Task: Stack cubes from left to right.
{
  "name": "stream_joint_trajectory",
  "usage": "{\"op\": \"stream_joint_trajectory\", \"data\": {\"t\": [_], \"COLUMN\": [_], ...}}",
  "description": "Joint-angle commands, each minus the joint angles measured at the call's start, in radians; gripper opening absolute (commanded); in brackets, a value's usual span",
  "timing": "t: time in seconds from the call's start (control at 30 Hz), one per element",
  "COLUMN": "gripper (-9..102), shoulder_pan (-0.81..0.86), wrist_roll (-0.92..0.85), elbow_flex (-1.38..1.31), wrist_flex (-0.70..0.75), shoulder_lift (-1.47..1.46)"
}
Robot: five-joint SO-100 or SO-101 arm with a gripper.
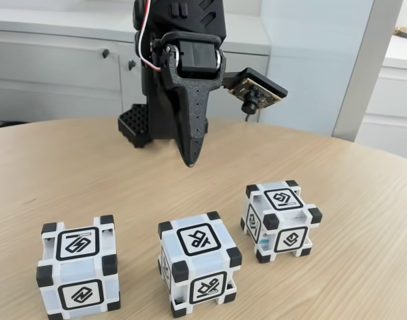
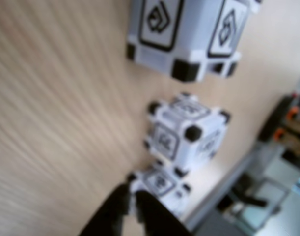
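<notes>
Three cubes on the wooden table (image 1: 70,167), each standing alone, none stacked. Landmark: middle cube (image 1: 198,262) in the fixed view. Left cube (image 1: 78,266) sits well apart to its left, about level with it; right cube (image 1: 281,219) sits near it on the right and farther back, toward the arm's base (image 1: 138,125). Gaps of bare table separate all three; no two touch. Gripper (image 1: 190,161) hangs in the air behind the middle cube, tip pointing down, clear of the tabletop and touching no cube; it lies between the middle cube and the base. Fingers appear closed together to one point, nothing between them. In the wrist view, blurred, the three cubes run in a line: one large at the top (image 2: 189,34), one mid-frame (image 2: 184,132), one small (image 2: 162,189) just beyond the dark fingertips (image 2: 131,196), which show only a thin slit between them. Count: cubes 3, arm 1, wrist camera module (image 1: 256,89) 1, mounted beside the gripper. White cabinets (image 1: 56,67) stand behind the table.
</notes>
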Motion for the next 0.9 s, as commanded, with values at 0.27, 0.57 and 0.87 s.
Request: {"op": "stream_joint_trajectory", "data": {"t": [0.27,0.57,0.87], "gripper": [0,0,0], "shoulder_pan": [0.005,0.005,0.006], "wrist_roll": [-0.012,0.015,-0.018], "elbow_flex": [-0.037,-0.038,-0.106], "wrist_flex": [0.000,-0.009,-0.011], "shoulder_lift": [-0.003,-0.002,-0.061]}}
